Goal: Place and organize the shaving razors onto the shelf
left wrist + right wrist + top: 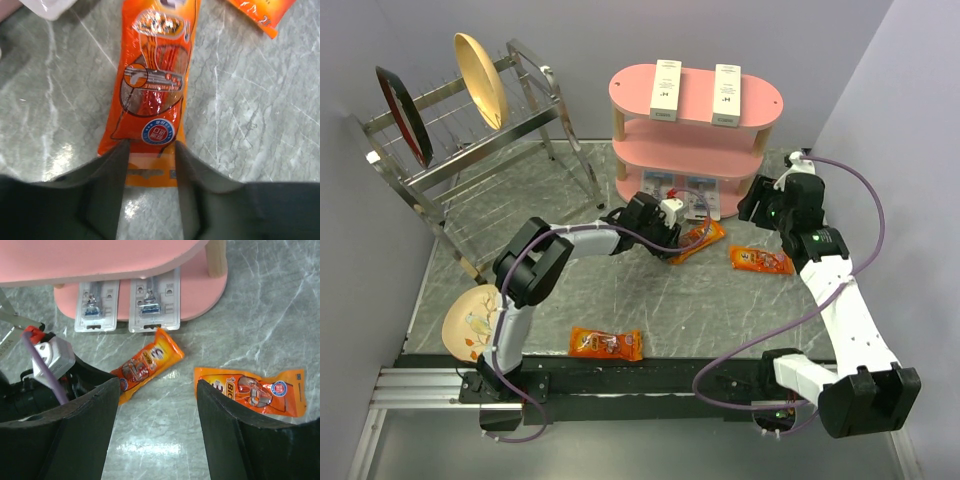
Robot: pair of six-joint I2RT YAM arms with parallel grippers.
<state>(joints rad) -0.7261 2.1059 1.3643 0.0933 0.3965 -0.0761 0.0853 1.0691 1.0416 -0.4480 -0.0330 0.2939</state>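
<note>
From above, we see both shaving razors (682, 192) lying side by side on the bottom board of the pink shelf (695, 95).

Left wrist: the left claw (151, 147) straddles the near end of an orange packet (152, 85) on the table (260, 125). We cannot tell whether it pinches.

Right wrist: the right claw (156, 389) is spread wide and holds nothing.

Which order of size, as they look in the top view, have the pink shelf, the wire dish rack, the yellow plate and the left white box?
Largest to smallest:
1. wire dish rack
2. pink shelf
3. yellow plate
4. left white box
</note>
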